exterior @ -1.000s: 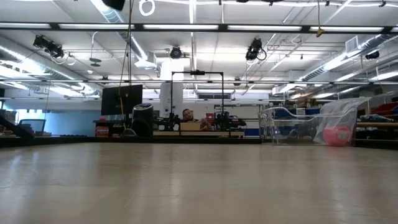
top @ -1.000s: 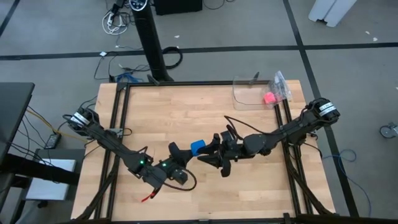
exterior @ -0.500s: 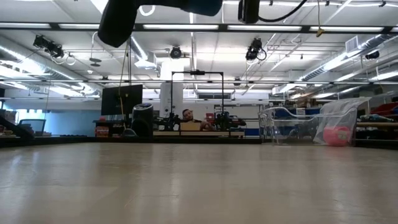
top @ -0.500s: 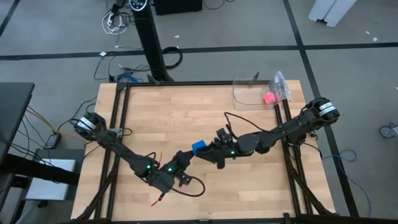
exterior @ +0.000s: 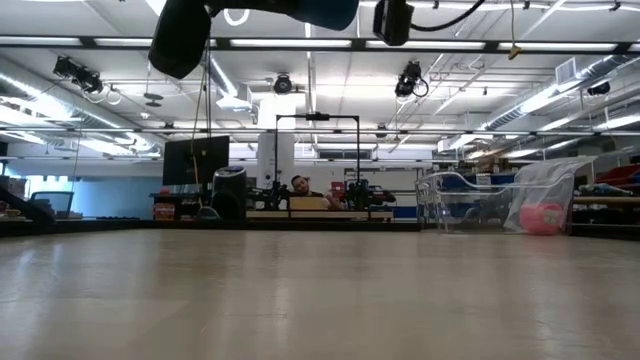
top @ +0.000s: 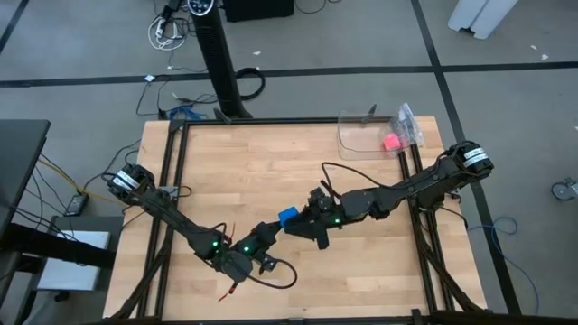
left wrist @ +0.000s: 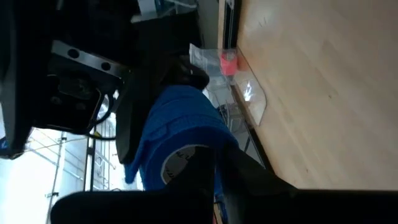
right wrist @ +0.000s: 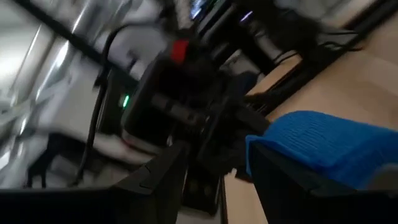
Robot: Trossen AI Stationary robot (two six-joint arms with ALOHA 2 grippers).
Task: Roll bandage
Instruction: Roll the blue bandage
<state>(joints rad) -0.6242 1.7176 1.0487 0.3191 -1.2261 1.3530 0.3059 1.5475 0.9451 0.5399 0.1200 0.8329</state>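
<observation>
The bandage (top: 289, 217) is a bright blue coil with a pale hollow centre (left wrist: 180, 163), held in the air over the middle of the table. It shows at the low view's top edge (exterior: 325, 10). My left gripper (top: 275, 227) comes at it from the near left and is shut on it. My right gripper (top: 307, 222) comes from the right and stands open right beside the coil. In the right wrist view the coil (right wrist: 329, 146) lies behind one finger (right wrist: 283, 180). Whether that finger touches it I cannot tell. My left gripper is shut on the coil at its end face, beside the pale centre (left wrist: 186, 155). The fingers (left wrist: 214, 171) come nearly level from the table's near left. They cover the exact place of contact. The coil hangs clear of the table, its axis roughly along the fingers.
A clear plastic container (top: 366, 135) stands at the table's far right corner, with a small pink ball (top: 391, 142) in a bag beside it. Dark frame rails (top: 172, 181) run along the table's edges. The bare wooden top (top: 271, 162) lies below both grippers.
Both grippers have sunk a little and now show at the top of the low view. My left gripper has rolled about its own line with the coil still in its hold. My right gripper has stayed beside the coil and has turned.
</observation>
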